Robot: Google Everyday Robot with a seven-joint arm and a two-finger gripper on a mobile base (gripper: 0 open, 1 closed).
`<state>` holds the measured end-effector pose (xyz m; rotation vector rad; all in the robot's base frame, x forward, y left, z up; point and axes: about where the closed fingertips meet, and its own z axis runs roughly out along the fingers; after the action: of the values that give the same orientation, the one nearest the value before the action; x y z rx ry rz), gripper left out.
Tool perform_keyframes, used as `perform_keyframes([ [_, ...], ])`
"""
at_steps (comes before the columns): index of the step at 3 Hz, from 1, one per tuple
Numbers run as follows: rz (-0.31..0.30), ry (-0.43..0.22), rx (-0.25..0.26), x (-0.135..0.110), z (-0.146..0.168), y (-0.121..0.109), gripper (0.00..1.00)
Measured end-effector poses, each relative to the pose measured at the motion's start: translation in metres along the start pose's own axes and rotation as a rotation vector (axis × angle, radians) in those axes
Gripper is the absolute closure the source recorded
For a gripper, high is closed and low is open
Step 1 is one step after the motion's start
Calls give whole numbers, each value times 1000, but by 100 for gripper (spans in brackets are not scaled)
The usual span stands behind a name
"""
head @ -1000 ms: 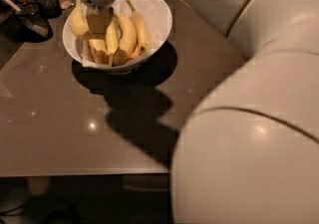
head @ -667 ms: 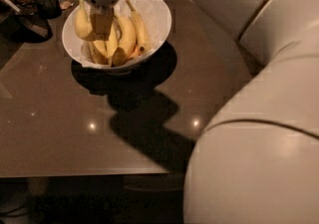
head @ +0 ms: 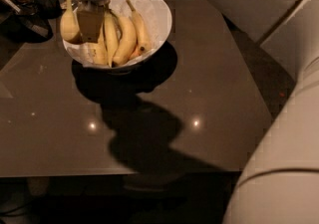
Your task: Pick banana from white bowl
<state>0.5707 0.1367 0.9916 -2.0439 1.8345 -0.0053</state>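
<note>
Tool is angled down into the bowl, upper left of the frame, probably to reach past the deep rim. One banana is sitting against it, frame-left, but I can't tell if it's gripping.

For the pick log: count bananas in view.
5: one banana at the white bowl's left rim beside the gripper, four side by side right of it; the gripper may hide more.
</note>
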Motion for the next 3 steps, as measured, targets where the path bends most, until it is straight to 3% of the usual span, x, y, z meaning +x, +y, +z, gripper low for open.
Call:
perform_keyframes([
  [1,0,0,0,0,0,0,100],
  [2,26,-61,15,4,-19,20,100],
  [3,102,-123,64,21,-49,71,100],
])
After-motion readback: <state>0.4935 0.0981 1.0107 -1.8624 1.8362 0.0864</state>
